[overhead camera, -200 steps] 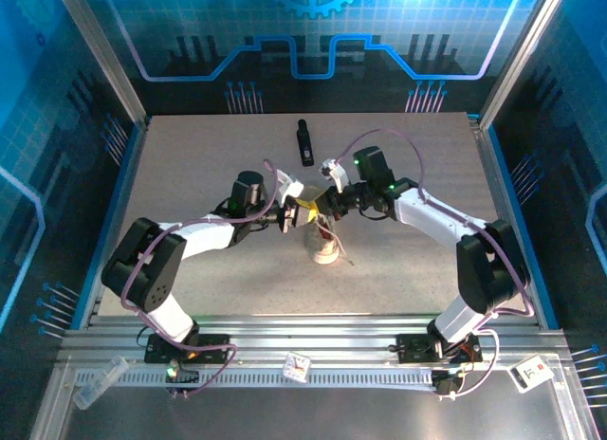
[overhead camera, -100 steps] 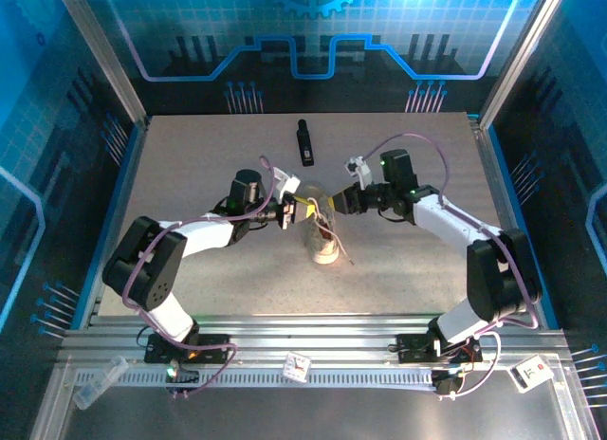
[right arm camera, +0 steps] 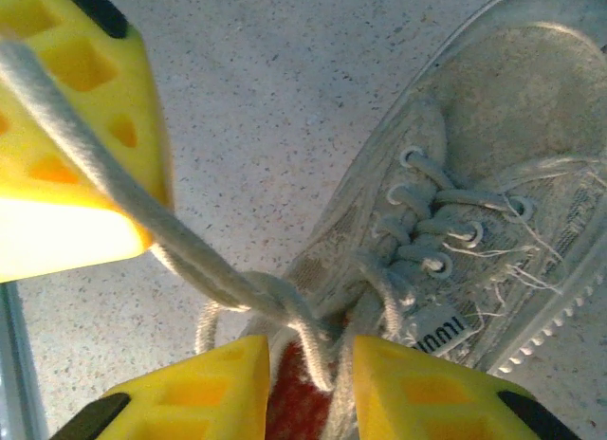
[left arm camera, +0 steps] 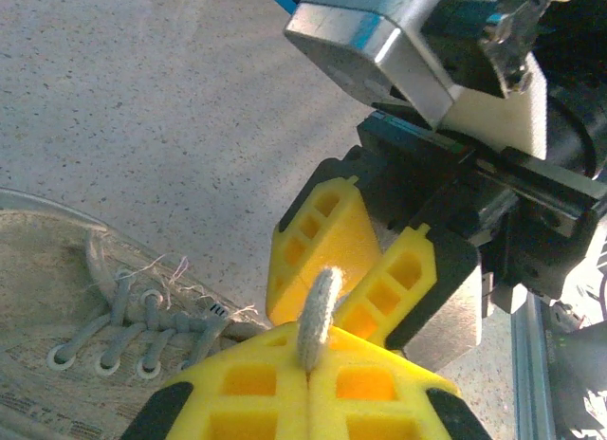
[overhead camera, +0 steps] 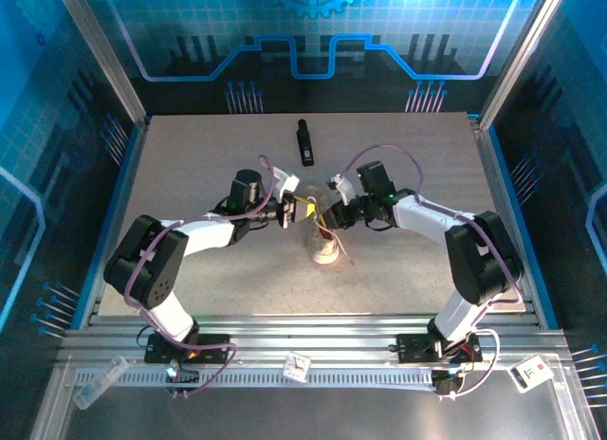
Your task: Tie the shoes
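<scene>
Over the last half second the right gripper (overhead camera: 334, 216) has swung back in from farther out. It now hangs just over the sneaker's (overhead camera: 325, 247) opening, facing the left gripper (left arm camera: 308, 359). The left jaws are clamped on a pale lace (left arm camera: 318, 309), and a short loop of it stands up from between them. From there the lace runs taut into the gap of the right jaws, where it crosses other strands above the red lining (right arm camera: 289, 412). The right jaws stand partly apart, wider than the lace. Whether either finger presses the strands is hard to tell. The sneaker sits on the table (overhead camera: 190, 174) directly beneath the right jaws and just beside the left jaws.
</scene>
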`<act>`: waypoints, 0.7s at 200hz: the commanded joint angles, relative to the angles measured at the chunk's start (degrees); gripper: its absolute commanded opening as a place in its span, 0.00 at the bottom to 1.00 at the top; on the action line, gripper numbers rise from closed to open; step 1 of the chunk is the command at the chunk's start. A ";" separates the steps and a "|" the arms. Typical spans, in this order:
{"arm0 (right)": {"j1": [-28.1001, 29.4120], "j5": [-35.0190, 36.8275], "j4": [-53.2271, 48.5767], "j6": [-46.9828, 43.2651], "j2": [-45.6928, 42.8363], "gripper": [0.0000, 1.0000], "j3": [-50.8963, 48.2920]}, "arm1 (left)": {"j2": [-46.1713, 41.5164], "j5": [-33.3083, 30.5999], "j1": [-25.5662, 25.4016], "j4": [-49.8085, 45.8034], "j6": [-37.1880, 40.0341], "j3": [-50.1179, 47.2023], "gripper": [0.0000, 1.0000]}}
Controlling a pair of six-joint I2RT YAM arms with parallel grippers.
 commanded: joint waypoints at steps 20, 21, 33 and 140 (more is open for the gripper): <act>0.75 1.59 -1.20 -2.39 1.68 0.29 2.46 | -0.23 -0.03 0.39 1.26 -1.19 0.55 0.00; 0.78 1.59 -1.21 -2.40 1.70 0.29 2.48 | -0.23 -0.03 0.39 1.25 -1.19 0.51 0.00; 0.87 1.47 -1.45 -2.55 2.24 0.27 2.79 | -0.32 -0.03 0.42 1.31 -1.32 0.60 0.00; 0.32 1.97 1.95 -1.98 -1.49 0.00 0.28 | -0.89 -0.73 1.09 0.92 -1.17 -0.49 0.00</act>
